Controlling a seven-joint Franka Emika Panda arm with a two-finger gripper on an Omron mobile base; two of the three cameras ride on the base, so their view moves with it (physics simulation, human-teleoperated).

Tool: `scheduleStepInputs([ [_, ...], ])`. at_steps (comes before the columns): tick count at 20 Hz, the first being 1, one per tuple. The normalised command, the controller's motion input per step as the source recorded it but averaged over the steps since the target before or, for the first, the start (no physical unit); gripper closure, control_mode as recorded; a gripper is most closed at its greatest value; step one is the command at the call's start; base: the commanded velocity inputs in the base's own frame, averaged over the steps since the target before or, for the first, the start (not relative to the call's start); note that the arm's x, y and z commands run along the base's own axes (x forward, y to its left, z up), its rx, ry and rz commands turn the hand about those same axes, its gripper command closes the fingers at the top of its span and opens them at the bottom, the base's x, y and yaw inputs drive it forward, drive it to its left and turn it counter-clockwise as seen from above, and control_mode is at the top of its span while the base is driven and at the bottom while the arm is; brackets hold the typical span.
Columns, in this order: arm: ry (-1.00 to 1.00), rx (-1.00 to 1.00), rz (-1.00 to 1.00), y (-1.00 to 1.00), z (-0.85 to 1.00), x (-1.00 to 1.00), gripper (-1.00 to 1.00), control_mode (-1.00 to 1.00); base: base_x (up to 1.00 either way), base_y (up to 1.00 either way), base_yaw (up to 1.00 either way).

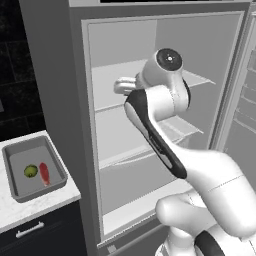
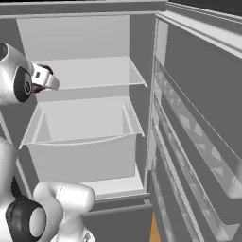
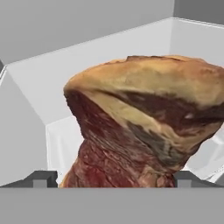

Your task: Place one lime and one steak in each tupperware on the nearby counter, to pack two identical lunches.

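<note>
Steak [image 3: 144,127] sits right in front of our gripper [image 3: 111,178] in the hand view: thick raw slab, dark red marbled meat with a tan fat cap on top, uneven edges. It lies between the two dark fingertips [image 3: 41,178], which stand wide apart, one on each side. We can't tell whether they touch it. Behind it we see smooth white walls of a fridge compartment.

Left base view: our white arm reaches into the open fridge [image 1: 165,125], grey and matte inside, with flat pale shelves. In the right base view the hand is at the upper shelf level, on the left, with a bit of red showing at its tip.

On the desk [image 1: 30,207], white faintly marbled stone left of the fridge, we count one tupperware [image 1: 34,167], a grey rectangular tray with raised rim. Inside it: one lime [image 1: 31,171], round and green, and one second steak [image 1: 45,173], small, red, elongated, lying just beside the lime. Below the desk, a black cabinet front with one silver bar handle [image 1: 30,230].

Total seen: two steaks, one lime, one tupperware.
</note>
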Motion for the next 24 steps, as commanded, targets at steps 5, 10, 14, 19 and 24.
scheduleStepInputs([
  [5,0.09,-0.01,0.12,-0.27,0.0,-1.0,1.0,-1.0,0.0,0.0,0.0],
  [10,0.22,-0.07,0.14,-0.4,0.0,-1.0,1.0,-1.0,0.0,0.0,0.0],
  [14,0.24,-0.12,0.09,-0.52,-0.02,-1.0,1.0,-1.0,0.0,0.0,0.0],
  [19,0.07,-0.08,0.01,-0.46,-0.57,-1.0,1.0,-1.0,0.0,0.0,0.0],
  [24,0.05,-0.01,0.01,-0.64,-0.69,-0.51,1.0,-1.0,0.0,0.0,0.0],
])
